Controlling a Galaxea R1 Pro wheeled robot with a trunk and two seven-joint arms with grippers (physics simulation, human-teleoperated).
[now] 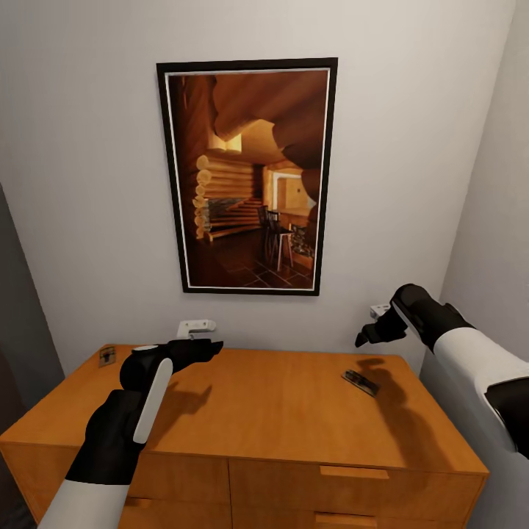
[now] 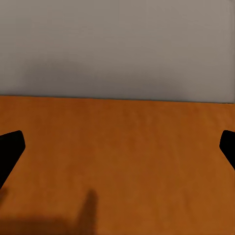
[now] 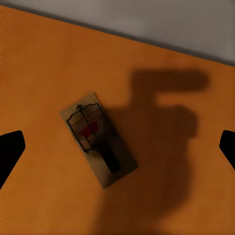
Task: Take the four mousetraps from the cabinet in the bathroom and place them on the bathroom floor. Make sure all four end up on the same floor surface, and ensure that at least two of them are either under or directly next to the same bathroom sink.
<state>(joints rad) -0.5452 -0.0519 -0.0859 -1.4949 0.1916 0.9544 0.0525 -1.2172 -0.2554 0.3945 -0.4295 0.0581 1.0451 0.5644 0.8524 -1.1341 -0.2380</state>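
the cabinet [image 1: 279, 411] ran out of the head view at the bottom, so only the upper drawer fronts and two bar handles showed, and its left end was partly covered by the left arm. two mousetraps could be made out on its flat top: one lay flat toward the right side [image 1: 360, 382], small and dark in the head view, and another [image 1: 107, 355] lay near the back left corner, too small there to read any detail. the right wrist view gave the right-hand trap [image 3: 98, 139] clearly, a tan wooden rectangle with dark wire parts and a red mark, lying at an angle on the orange wood with the gripper's shadow falling across and beside it. the right gripper [image 1: 376, 333] hung above the cabinet top, near that trap but apart from it; its two fingertips [image 3: 10, 149] sat at the opposite edges of the wrist picture, spread wide with nothing between them. the left gripper [image 1: 200, 350] hovered over the back left part of the top, and in its wrist view the fingertips [image 2: 10, 147] were likewise spread wide, with bare wood and the grey wall beyond them. a framed picture [image 1: 250, 176] of a log interior hung on the wall behind the cabinet, and the small white piece showing against the wall was part of the left gripper.
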